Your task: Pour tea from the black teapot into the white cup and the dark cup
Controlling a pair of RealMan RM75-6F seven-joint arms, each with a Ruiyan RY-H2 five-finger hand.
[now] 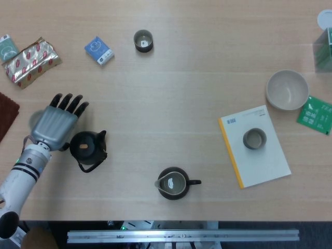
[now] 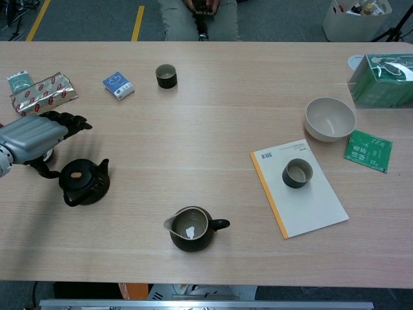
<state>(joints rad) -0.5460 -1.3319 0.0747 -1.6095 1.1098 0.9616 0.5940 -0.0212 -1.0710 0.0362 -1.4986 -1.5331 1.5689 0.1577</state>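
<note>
One black teapot [image 1: 87,148] stands on the wooden surface [image 1: 171,98] near its left front part, handle loop toward the front edge. Just left of it is the left robot hand [image 1: 54,123], palm down, dark fingers [image 1: 69,101] spread and stretched away from the robot; its thumb reaches toward the pot's near side, but whether it touches or grips the pot cannot be told from either view. The forearm runs back toward the lower left corner.

Cups, counted: two dark cups, one [image 1: 143,40] at the far side and one [image 1: 254,138] standing on the single white booklet [image 1: 262,161] with a yellow spine at the right. A pale cup shows only as a blurred rim [image 2: 45,155] behind the robot hand in the chest view (mostly hidden).

One dark pitcher [image 1: 173,183] with liquid inside sits near the front edge, at the middle. One beige bowl [image 1: 287,89] stands at the right, with a green sachet [image 1: 316,114] just beside it. One green box [image 2: 382,79] occupies the far right corner. One blue packet [image 1: 99,50] and one foil wrapper [image 1: 30,59] lie at the far left.

The right robot hand appears in neither view.
</note>
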